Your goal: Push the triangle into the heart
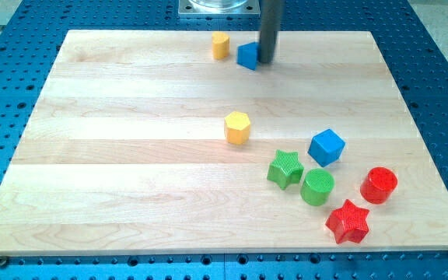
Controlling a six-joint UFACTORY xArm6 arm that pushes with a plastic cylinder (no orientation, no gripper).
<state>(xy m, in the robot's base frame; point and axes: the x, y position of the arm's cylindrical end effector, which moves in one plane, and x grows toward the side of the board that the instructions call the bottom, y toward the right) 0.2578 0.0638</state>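
Observation:
A small blue block (247, 55), which looks like the triangle, lies near the view's top edge of the wooden board (131, 171). My tip (267, 61) stands right against its right side, seemingly touching it. A small yellow block (221, 46), whose shape I cannot make out clearly and which may be the heart, sits just left of the blue one with a small gap between them. The rod rises out of the view's top.
A yellow hexagon (237, 127) lies near the board's middle. At the lower right are a blue cube (327, 146), a green star (285, 168), a green cylinder (317, 187), a red cylinder (379, 185) and a red star (348, 221).

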